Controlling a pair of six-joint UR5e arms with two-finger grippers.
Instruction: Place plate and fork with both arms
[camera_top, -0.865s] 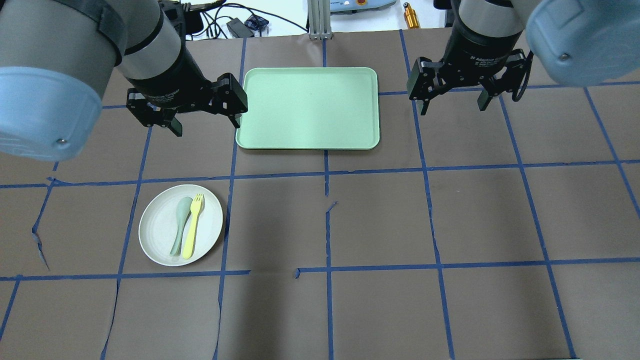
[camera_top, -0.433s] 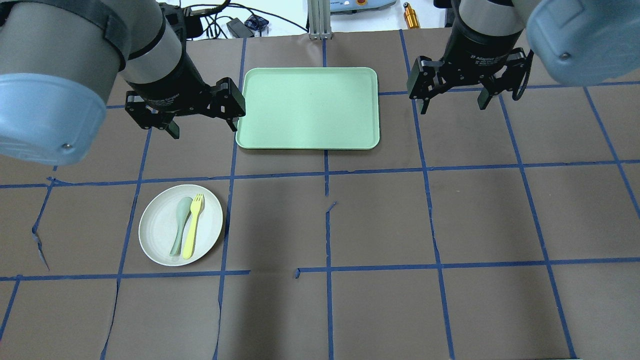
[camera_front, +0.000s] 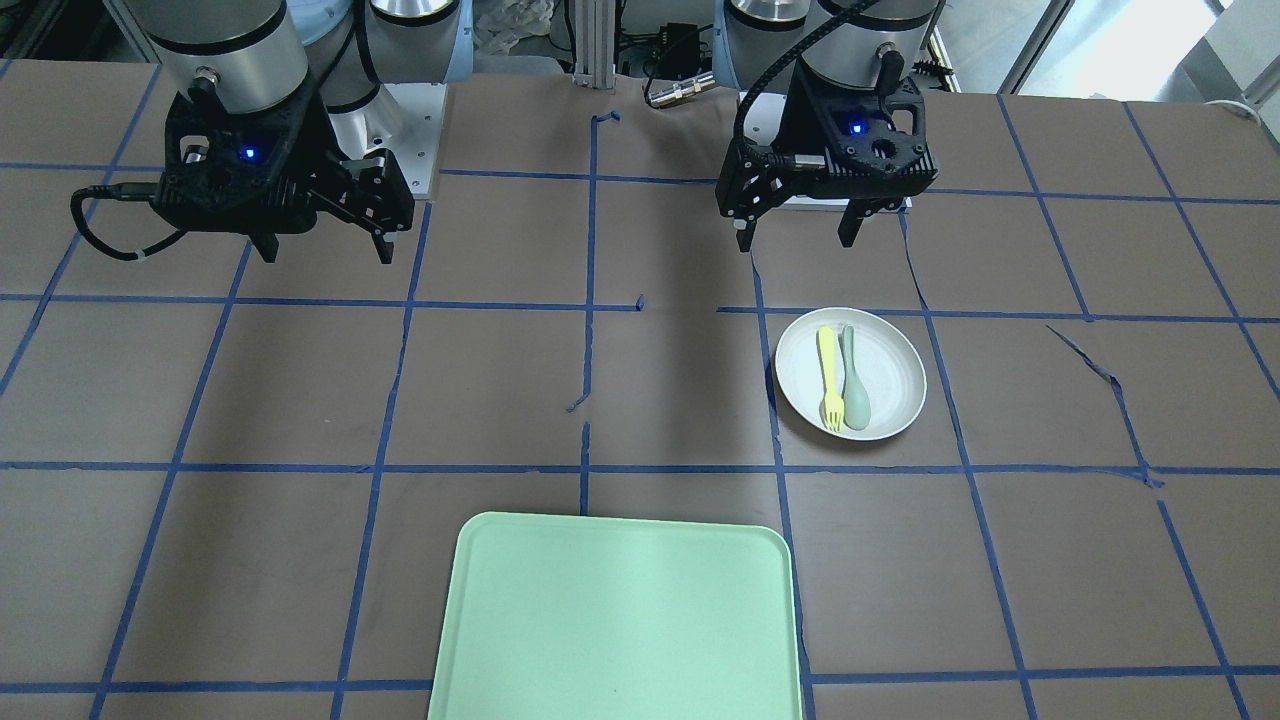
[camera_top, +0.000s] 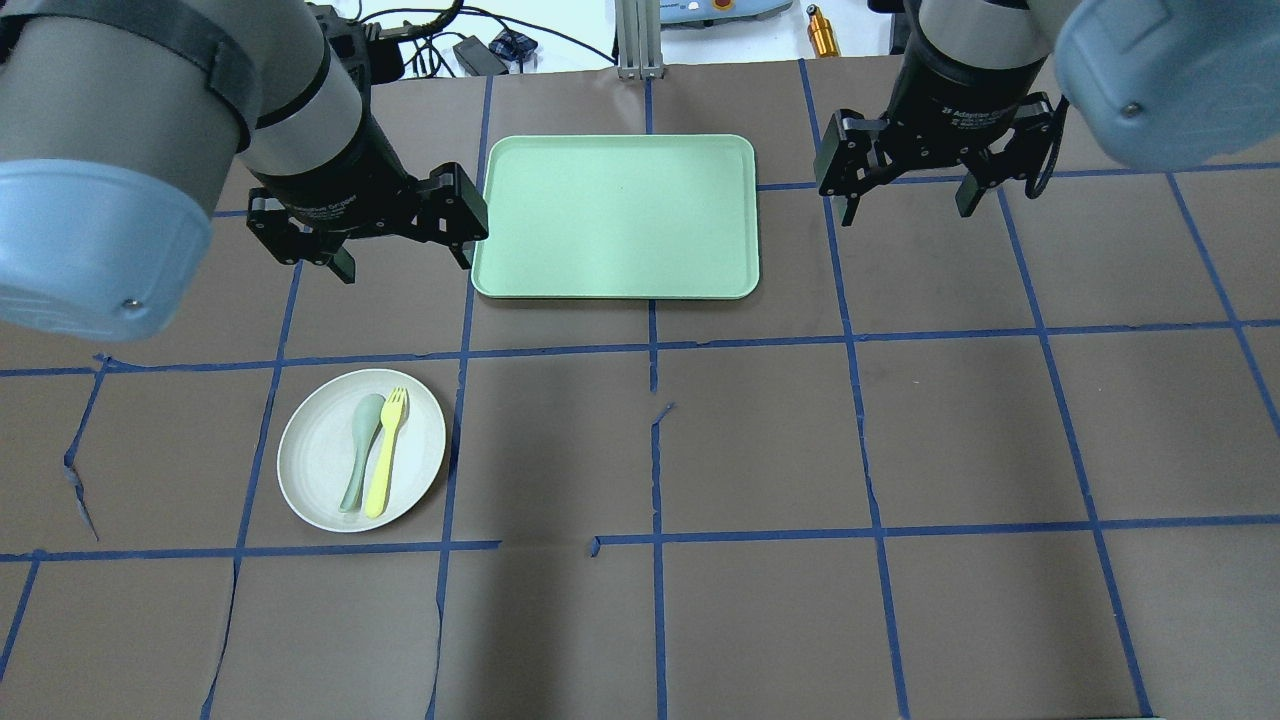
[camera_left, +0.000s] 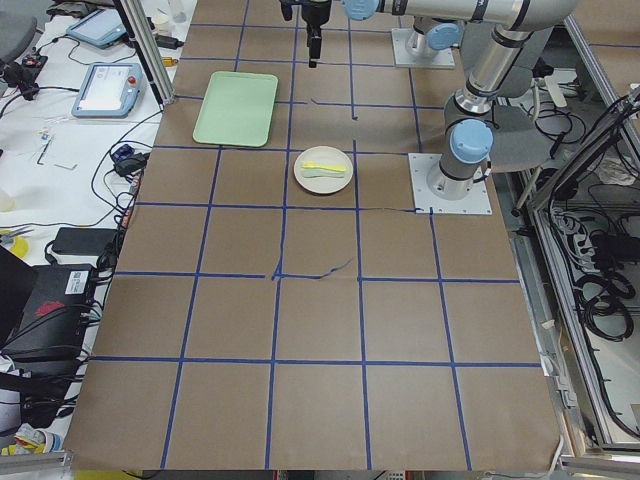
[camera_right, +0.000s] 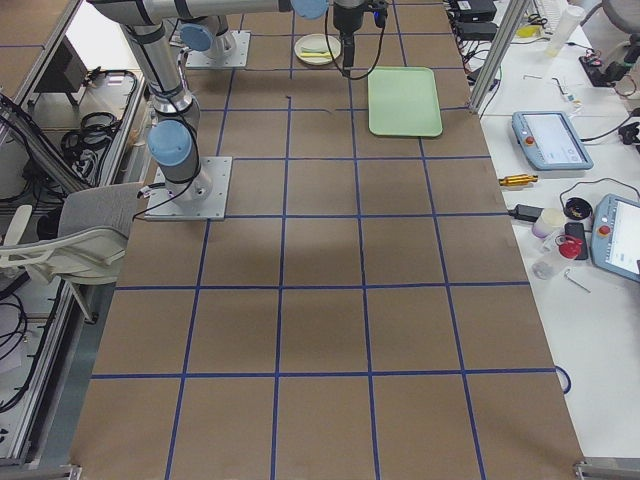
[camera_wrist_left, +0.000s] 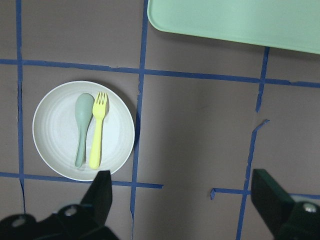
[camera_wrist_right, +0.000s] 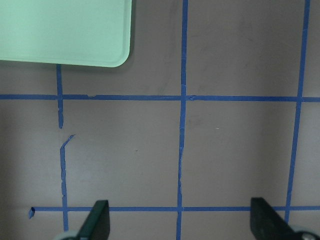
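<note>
The off-white plate (camera_top: 310, 450) lies on the table's left half, also in the left wrist view (camera_wrist_left: 52, 130). On it lie the yellow fork (camera_top: 384, 455) (camera_front: 829, 370) (camera_wrist_left: 96, 135) and a grey-green spoon (camera_top: 358, 450), side by side. My left gripper (camera_top: 405, 262) (camera_front: 793, 242) (camera_wrist_left: 182, 200) is open and empty, hovering above the table between the plate and the tray's left edge. My right gripper (camera_top: 907, 212) (camera_front: 326, 255) (camera_wrist_right: 180, 220) is open and empty, hovering to the right of the tray.
A mint-green rectangular tray (camera_top: 615, 215) (camera_front: 615, 620) lies at the far middle of the table, between the two grippers. Brown paper with blue tape lines covers the table. Cables and devices sit beyond the far edge.
My left gripper has shifted slightly left and toward the plate in the overhead view. The right gripper has barely moved. Plate, fork and spoon lie as before.
</note>
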